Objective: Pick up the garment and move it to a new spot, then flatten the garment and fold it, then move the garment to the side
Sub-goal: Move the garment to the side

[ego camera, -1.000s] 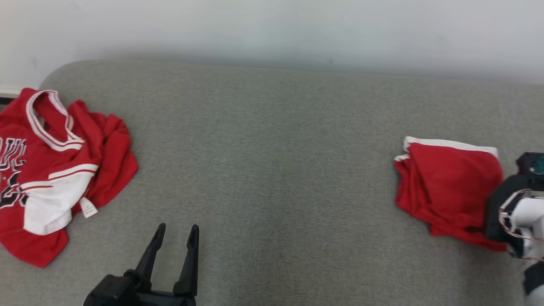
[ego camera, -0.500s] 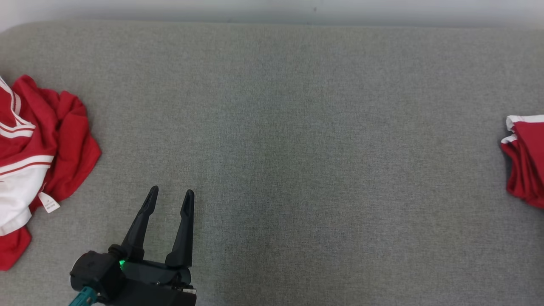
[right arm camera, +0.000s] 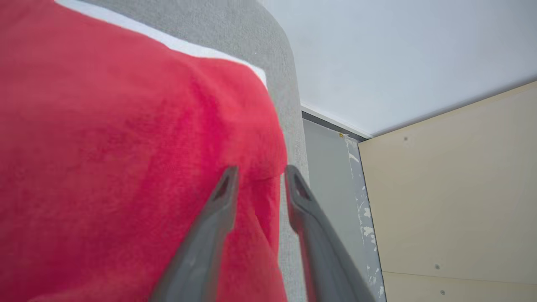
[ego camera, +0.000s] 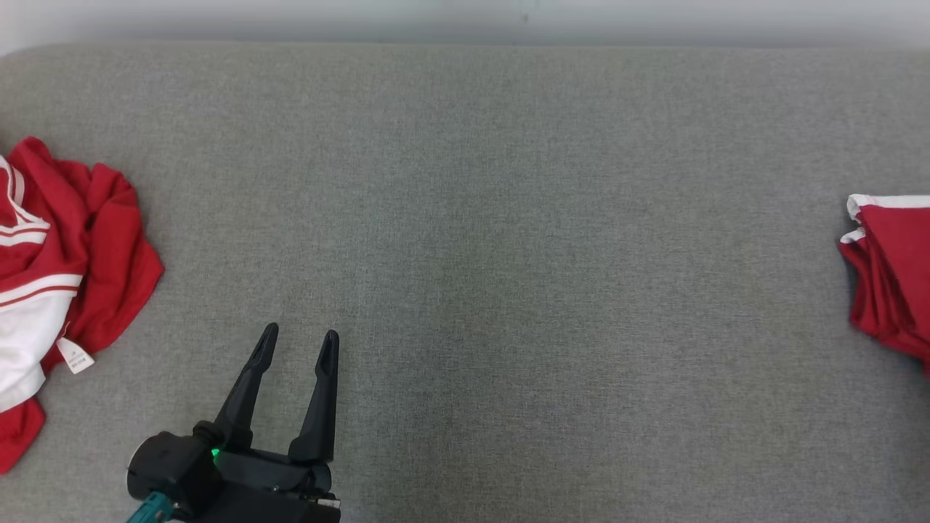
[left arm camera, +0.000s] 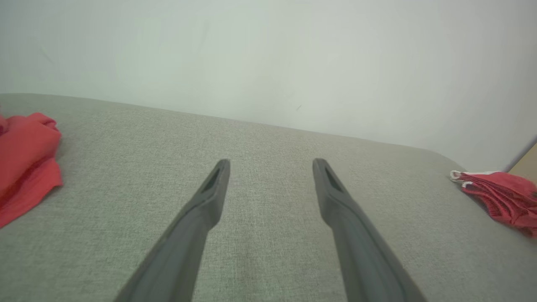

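Observation:
The folded red garment (ego camera: 890, 276) with a white band lies at the right end of the grey cushion (ego camera: 508, 218). It is also small at the right of the left wrist view (left arm camera: 499, 197). In the right wrist view my right gripper (right arm camera: 260, 171) hovers low over the garment's (right arm camera: 126, 147) near edge. Its fingers are a little apart, with red cloth showing in the gap. My left gripper (ego camera: 301, 334) stands open over bare cushion at the lower left, with nothing between its fingers (left arm camera: 272, 163).
A crumpled red and white jersey (ego camera: 65, 247) lies at the cushion's left end (left arm camera: 23, 155). A pale wall runs behind the cushion. Past the cushion's right end are a grey skirting strip (right arm camera: 331, 176) and a beige panel (right arm camera: 453, 188).
The head camera has swung down, and both garments now sit at the picture's edges. The left gripper has stayed open but moved a little.

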Motion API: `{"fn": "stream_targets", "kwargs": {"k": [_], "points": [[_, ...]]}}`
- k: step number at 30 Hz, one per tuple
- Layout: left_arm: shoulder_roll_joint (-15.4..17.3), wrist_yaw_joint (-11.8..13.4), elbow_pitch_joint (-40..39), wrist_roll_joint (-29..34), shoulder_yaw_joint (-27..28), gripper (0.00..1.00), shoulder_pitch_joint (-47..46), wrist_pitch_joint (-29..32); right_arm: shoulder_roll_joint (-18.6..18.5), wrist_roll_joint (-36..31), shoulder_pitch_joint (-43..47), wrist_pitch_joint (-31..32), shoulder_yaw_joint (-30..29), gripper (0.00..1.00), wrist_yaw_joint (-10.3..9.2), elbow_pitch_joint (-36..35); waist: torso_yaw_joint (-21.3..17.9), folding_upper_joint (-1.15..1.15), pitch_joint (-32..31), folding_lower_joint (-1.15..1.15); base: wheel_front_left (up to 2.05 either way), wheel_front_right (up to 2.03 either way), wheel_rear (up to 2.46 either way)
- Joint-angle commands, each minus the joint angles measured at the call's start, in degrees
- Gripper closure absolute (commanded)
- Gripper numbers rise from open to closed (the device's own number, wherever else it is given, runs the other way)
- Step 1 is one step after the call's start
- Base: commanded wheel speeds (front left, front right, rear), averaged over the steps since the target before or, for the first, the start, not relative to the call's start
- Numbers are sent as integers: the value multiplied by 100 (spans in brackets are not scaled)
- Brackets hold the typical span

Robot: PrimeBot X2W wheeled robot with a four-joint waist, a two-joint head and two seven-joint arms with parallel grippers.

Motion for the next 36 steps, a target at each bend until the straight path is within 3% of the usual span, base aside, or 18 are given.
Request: {"fn": "stream_targets", "kwargs": {"k": [1,8,19,26,31,36], "points": [[-14,-9,22,-26,-22,0,38,-20,59,-100,109,-81,-25,0,-15,-58,-57,-1,-135,0,0,0,0],[-260,28,137,-289,241,0,274,-20,456,-54,390,-926,113,0,-15,-652,-147,-1,-728,0,0,0,0],[-529,68,554,-183,681,0,847,-20,1356,1222,1704,-1460,937,0,-15,-2266,-283,-1,-1844,0,0,0,0],[-643,95,725,77,946,0,1037,-20,2339,1547,2625,-1613,874,0,-15,-3106,-235,-1,-2155,0,0,0,0],[-693,92,647,397,1122,0,1186,-20,2984,1585,3019,-1786,873,0,-15,-3133,-208,-1,-2256,0,0,0,0],[-699,30,808,617,1250,0,1290,-20,3194,1624,3100,-1853,971,0,-15,-2950,-236,-1,-2316,0,0,0,0]]}}
